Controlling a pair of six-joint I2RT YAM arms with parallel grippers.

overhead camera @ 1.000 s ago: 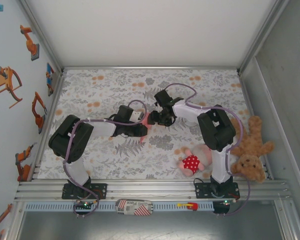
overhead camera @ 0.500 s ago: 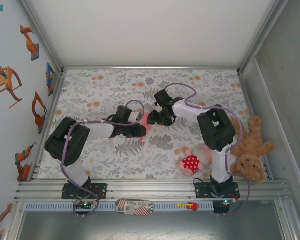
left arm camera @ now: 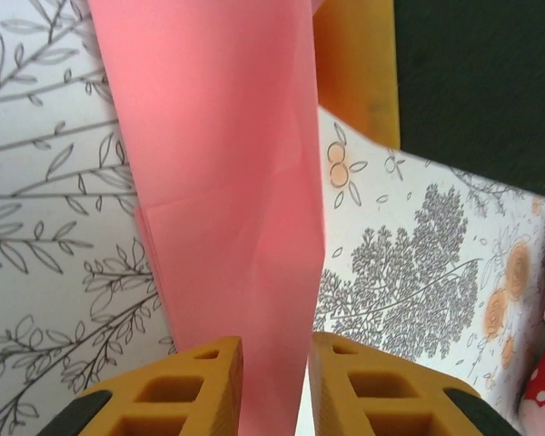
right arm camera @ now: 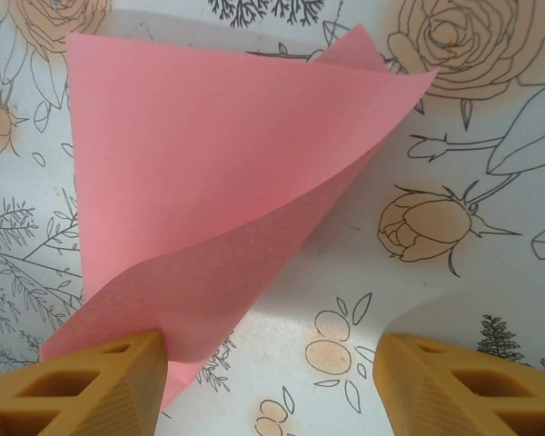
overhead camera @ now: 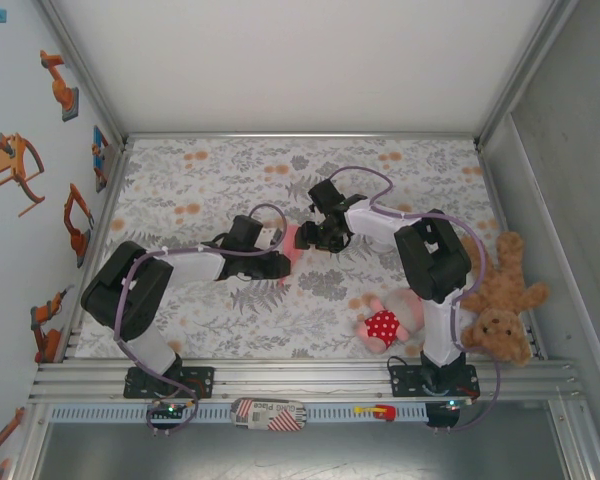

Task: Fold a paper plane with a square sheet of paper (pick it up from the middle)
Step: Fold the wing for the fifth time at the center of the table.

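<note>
Two arms to compare from above: over the last second, swung the left elbow outward toward the near left corner, yet kept the left pincer (overhead camera: pixel 272 262) at mid-tabletop (overhead camera: pixel 180 190), tip against the pink paper (overhead camera: pixel 292 240); held the right pincer (overhead camera: pixel 312 238) just beyond that paper with hardly any shift. Well apart from the doll (overhead camera: pixel 385 325) and the teddy (overhead camera: pixel 500 305) at the near right. Reads as a re-angling of the left arm with its pincer part open, not a carry. On the left wrist: both yellow fingers (left arm camera: pixel 195 386) parted over the paper, the folded strip running up and away from them, layered, with a cross crease partway along, low over the floral tabletop. On the right wrist: spread wide, gripping nothing; paper (right arm camera: pixel 209 154) fanned out ahead as a folded triangle, upper flap lifted and curling off the lower one, near corner touching the left-hand finger (right arm camera: pixel 100 381). Probably mid-fold and far from a finished dart: not held by the left, open for the right to press the raised flap flat.
</note>
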